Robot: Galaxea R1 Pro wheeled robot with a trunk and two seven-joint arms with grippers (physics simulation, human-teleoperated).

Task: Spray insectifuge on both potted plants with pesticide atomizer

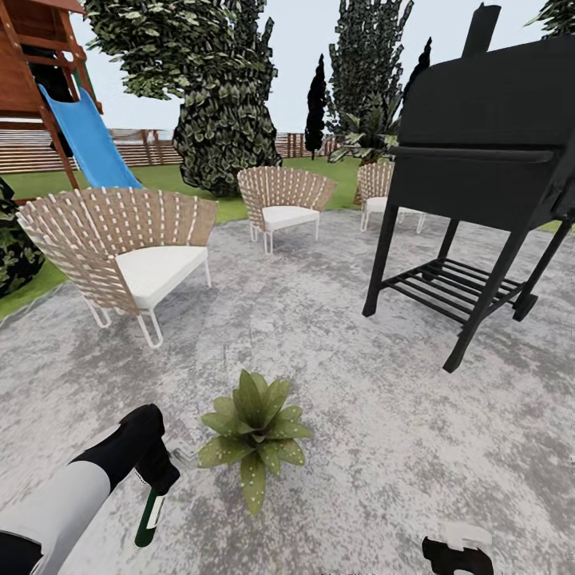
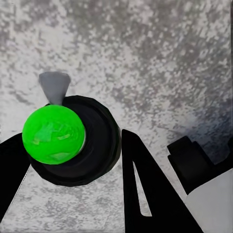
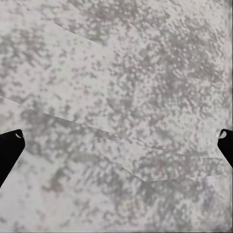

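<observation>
Your left gripper [image 1: 157, 473] is clamped on the pesticide atomizer [image 1: 149, 515], its fingers [image 2: 145, 194] closed against the dark body, which hangs below the gripper over the grey paved patio [image 1: 335, 383]. From the left wrist, the bottle [image 2: 73, 141] shows a bright green round end and a pale grey nozzle. Your right gripper [image 3: 116, 136] holds nothing, its jaws spread wide. One potted plant [image 1: 255, 435], speckled and pointed-leaved, sits just beside the atomizer.

Mottled grey paving [image 3: 116, 97], black fingertips [image 3: 8, 145] of right pincer [image 3: 116, 138] spread wide
</observation>
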